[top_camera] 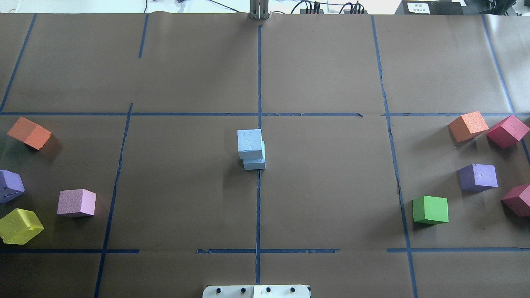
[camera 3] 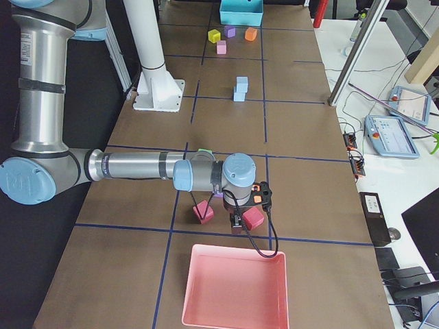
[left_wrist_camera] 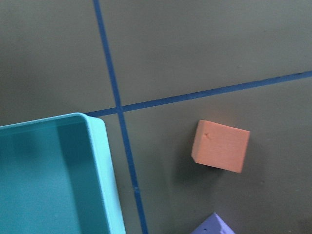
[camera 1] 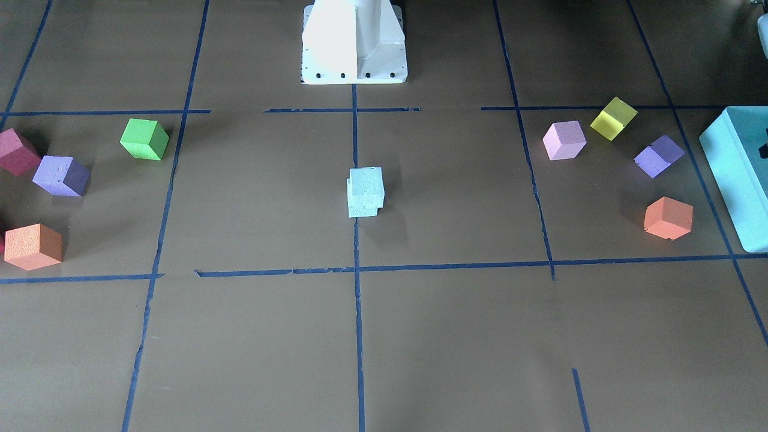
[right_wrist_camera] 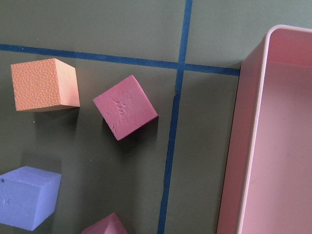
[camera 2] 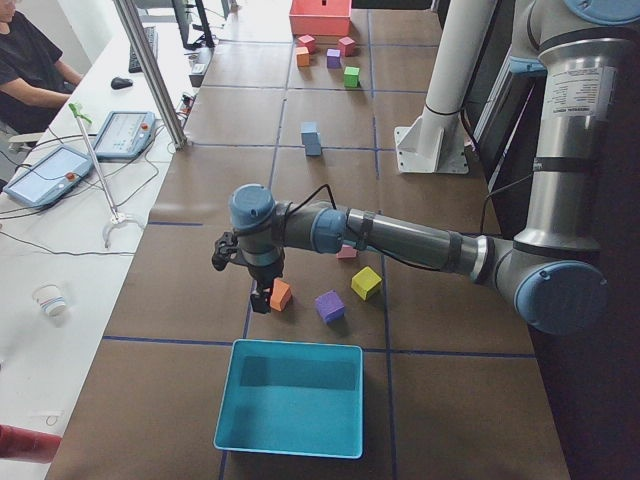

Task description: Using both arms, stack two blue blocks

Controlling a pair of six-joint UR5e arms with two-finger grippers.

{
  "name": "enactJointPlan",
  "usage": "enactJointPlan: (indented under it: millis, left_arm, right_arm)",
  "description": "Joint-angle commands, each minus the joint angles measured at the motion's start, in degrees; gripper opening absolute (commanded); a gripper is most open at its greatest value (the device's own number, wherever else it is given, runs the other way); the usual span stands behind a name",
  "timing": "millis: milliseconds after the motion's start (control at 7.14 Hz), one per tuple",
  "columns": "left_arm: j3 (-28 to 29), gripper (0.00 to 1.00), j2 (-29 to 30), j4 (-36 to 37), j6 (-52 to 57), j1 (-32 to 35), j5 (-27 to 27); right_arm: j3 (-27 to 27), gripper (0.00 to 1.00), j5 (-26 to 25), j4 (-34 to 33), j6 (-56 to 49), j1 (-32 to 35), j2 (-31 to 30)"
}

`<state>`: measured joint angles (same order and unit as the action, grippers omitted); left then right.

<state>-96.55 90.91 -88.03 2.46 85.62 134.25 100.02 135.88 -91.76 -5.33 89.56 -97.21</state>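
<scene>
The left claw (camera 2: pixel 262 298) and the right claw (camera 3: pixel 236 223) appear only in the side views, small and dark, but both are open. The wrist views show only the bench (top_camera: pixel 331 186) below, without fingers. The left arm (camera 2: pixel 400 235) reaches to the bench end by the teal box (camera 1: pixel 732 180), which the front view cuts at its edge. The right arm (camera 3: pixel 137 166) reaches to the other end, by the pink tray (right_wrist_camera: pixel 287 146).

There are two blue blocks (top_camera: pixel 251 150), in the middle of the bench on the centre tape line, well apart from both claws. The upper block (top_camera: pixel 250 142) sits on the lower block (top_camera: pixel 255 164), a little shifted, so the stack is not flush. They are pale sky-blue foam, and the top face has small dents.

On the robot's left lie four cubes: an orange cube (top_camera: pixel 30 132), a purple cube (top_camera: pixel 10 186), a pink cube (top_camera: pixel 76 203) and a yellow cube (top_camera: pixel 20 225). On its right lie five: a second orange one, a second purple one, a green cube (top_camera: pixel 430 210) and two crimson cubes (top_camera: pixel 507 131), of which the nearer one is cut by the overhead view's edge
</scene>
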Motion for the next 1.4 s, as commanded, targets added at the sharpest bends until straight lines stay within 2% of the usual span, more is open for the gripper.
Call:
enactJointPlan:
  millis: [0,280,1260]
  left_arm:
    - [4.9,1.0,-0.6,-4.2,0.5,2.7,0.4]
    - [4.9,1.0,-1.0,-0.9,0.4,3.7,0.5]
    - [4.9,1.0,-2.0,-0.5,0.4,4.3,0.4]
  right_arm:
    - [0.0,1.0,0.0,0.0,0.0,0.0,0.0]
    - [0.0,1.0,0.0,0.0,0.0,0.0,0.0]
    - [-0.1,1.0,0.0,0.0,0.0,0.0,-0.1]
